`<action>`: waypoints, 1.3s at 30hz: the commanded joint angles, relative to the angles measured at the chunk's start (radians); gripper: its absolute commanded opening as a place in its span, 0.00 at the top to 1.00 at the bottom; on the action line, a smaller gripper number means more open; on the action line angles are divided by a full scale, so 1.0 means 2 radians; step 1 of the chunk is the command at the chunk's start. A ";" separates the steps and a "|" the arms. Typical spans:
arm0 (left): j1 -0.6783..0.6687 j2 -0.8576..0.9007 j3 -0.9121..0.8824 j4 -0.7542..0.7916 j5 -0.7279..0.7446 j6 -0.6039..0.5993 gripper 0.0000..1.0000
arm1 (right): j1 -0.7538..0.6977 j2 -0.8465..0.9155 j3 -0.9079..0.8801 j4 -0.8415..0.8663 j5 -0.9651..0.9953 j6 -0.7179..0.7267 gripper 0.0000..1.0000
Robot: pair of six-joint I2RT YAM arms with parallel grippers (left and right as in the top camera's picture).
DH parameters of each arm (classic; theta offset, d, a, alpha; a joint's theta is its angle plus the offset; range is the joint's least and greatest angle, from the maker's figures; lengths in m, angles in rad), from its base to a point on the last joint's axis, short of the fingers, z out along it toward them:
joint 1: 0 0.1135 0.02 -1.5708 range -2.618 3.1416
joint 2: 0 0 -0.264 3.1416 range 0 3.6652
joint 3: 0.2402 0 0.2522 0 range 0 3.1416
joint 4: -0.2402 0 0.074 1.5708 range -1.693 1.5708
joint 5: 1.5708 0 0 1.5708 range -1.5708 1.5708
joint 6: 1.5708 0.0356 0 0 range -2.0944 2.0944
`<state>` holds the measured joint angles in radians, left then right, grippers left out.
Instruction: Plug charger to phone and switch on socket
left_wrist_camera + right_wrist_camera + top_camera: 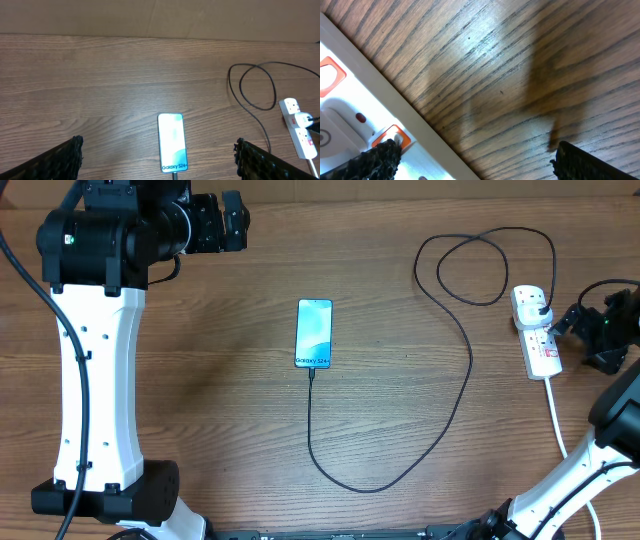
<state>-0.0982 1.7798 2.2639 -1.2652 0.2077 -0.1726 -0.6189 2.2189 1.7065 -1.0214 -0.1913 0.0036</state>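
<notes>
Nearest, the thin black charger cable [309, 420] lies limp, its tip apparently at the slim blue-screened phone [313, 333] mid-table. Beyond, the white plastic power-strip socket [538, 340] is likely light and may slide; press its stiff red switch [331, 75] squarely. Both the right gripper [477, 162] and the left gripper [238, 222] stand released, empty.

A brown wood-grain table [220, 380] fills every view, with a plain beige backdrop [150, 15] behind its far edge.
</notes>
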 commanded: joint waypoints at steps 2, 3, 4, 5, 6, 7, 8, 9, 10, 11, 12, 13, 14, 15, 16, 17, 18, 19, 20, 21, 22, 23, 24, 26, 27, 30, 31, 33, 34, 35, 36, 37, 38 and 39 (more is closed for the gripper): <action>-0.003 -0.001 0.000 0.001 -0.003 0.010 0.00 | 0.037 0.025 -0.003 0.000 -0.018 -0.007 0.00; -0.003 -0.001 0.000 0.001 -0.003 0.010 0.00 | 0.039 0.026 -0.003 0.000 -0.027 -0.009 0.00; -0.003 -0.001 0.000 0.001 -0.003 0.010 0.00 | 0.041 0.026 -0.003 0.000 -0.040 -0.018 0.00; -0.003 -0.001 0.000 0.001 -0.003 0.009 0.00 | 0.041 0.026 -0.003 0.000 -0.046 -0.019 0.00; -0.003 -0.001 0.000 0.001 -0.003 0.010 0.00 | 0.041 0.026 -0.003 0.000 -0.046 -0.019 0.00; -0.003 -0.001 0.000 0.001 -0.003 0.010 0.00 | 0.041 0.026 -0.003 -0.001 -0.046 -0.019 0.00; -0.003 -0.001 0.000 0.001 -0.003 0.010 0.00 | 0.041 0.026 -0.003 -0.001 -0.046 -0.019 0.00; -0.003 -0.001 0.000 0.001 -0.003 0.010 0.00 | 0.041 0.026 -0.003 0.000 -0.048 -0.019 0.00; -0.003 -0.001 0.000 0.001 -0.003 0.010 0.00 | 0.041 0.026 -0.003 0.000 -0.054 -0.019 0.00; -0.003 -0.001 0.000 0.001 -0.003 0.010 0.00 | 0.041 0.026 -0.003 0.001 -0.061 -0.019 0.00; -0.003 -0.001 0.000 0.001 -0.003 0.010 0.00 | 0.041 0.026 -0.003 0.002 -0.067 -0.019 0.00; -0.003 -0.001 0.000 0.001 -0.003 0.010 0.00 | 0.041 0.026 -0.003 0.004 -0.072 -0.019 0.00; -0.003 -0.001 0.000 0.001 -0.003 0.009 0.00 | 0.041 0.026 -0.003 0.006 -0.074 -0.019 0.00; -0.003 -0.001 0.000 0.001 -0.003 0.010 0.00 | 0.041 0.026 -0.003 0.006 -0.073 -0.019 0.00; -0.003 -0.001 0.000 0.001 -0.003 0.010 0.00 | 0.041 0.026 -0.003 0.007 -0.069 -0.019 0.00; -0.003 -0.001 0.000 0.001 -0.003 0.010 0.00 | 0.041 0.026 -0.003 0.006 -0.067 -0.019 0.00; -0.003 -0.001 0.000 0.001 -0.003 0.009 0.00 | 0.041 0.026 -0.003 0.006 -0.066 -0.019 0.00; -0.003 -0.001 0.000 0.001 -0.003 0.010 0.00 | 0.041 0.026 -0.003 0.006 -0.066 -0.019 0.00; -0.003 -0.001 0.000 0.001 -0.003 0.010 0.00 | 0.041 0.025 -0.003 0.005 -0.066 -0.019 0.00; -0.003 -0.001 0.000 0.001 -0.003 0.010 0.00 | 0.041 0.025 -0.002 0.003 -0.064 -0.019 0.00; -0.003 -0.001 0.000 0.001 -0.003 0.010 0.00 | 0.040 0.025 0.000 0.000 -0.061 -0.015 0.00; -0.003 -0.001 0.000 0.001 -0.003 0.010 0.00 | 0.037 0.023 0.007 -0.009 -0.062 -0.012 0.00; -0.003 -0.001 0.000 0.001 -0.003 0.010 0.00 | 0.032 0.018 0.017 -0.018 -0.062 0.000 0.00; -0.003 -0.001 0.000 0.001 -0.003 0.010 0.00 | 0.023 0.002 0.031 -0.030 -0.062 0.023 0.00; -0.003 -0.001 0.000 0.001 -0.003 0.010 0.00 | 0.019 -0.008 0.035 -0.033 -0.062 0.029 0.00; -0.003 -0.001 0.000 0.001 -0.003 0.009 0.00 | 0.002 -0.071 0.037 -0.037 -0.048 0.066 0.00; -0.003 -0.001 0.000 0.001 -0.003 0.010 0.00 | -0.003 -0.102 0.037 -0.043 -0.043 0.071 0.00; -0.003 -0.001 0.000 0.001 -0.003 0.010 0.00 | -0.003 -0.138 0.037 -0.055 -0.043 0.071 0.00; -0.003 -0.001 0.000 0.001 -0.003 0.010 0.01 | -0.003 -0.162 0.037 -0.068 -0.044 0.071 0.00; -0.003 -0.001 0.000 0.001 -0.003 0.009 0.00 | 0.002 -0.181 0.037 -0.081 -0.044 0.071 0.00; -0.003 -0.001 0.000 0.001 -0.003 0.009 0.00 | 0.003 -0.190 0.037 -0.089 -0.043 0.071 0.00; -0.003 -0.001 0.000 0.001 -0.003 0.010 0.00 | 0.013 -0.220 0.037 -0.121 -0.043 0.071 0.00; -0.003 -0.001 0.000 0.001 -0.003 0.010 0.00 | 0.018 -0.232 0.036 -0.132 -0.043 0.071 0.00; -0.003 -0.001 0.000 0.001 -0.003 0.010 0.00 | 0.028 -0.253 0.033 -0.149 -0.043 0.070 0.00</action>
<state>-0.0982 1.7798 2.2639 -1.2648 0.2073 -0.1726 -0.6106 1.8160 1.7615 -1.2659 -0.2634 0.1341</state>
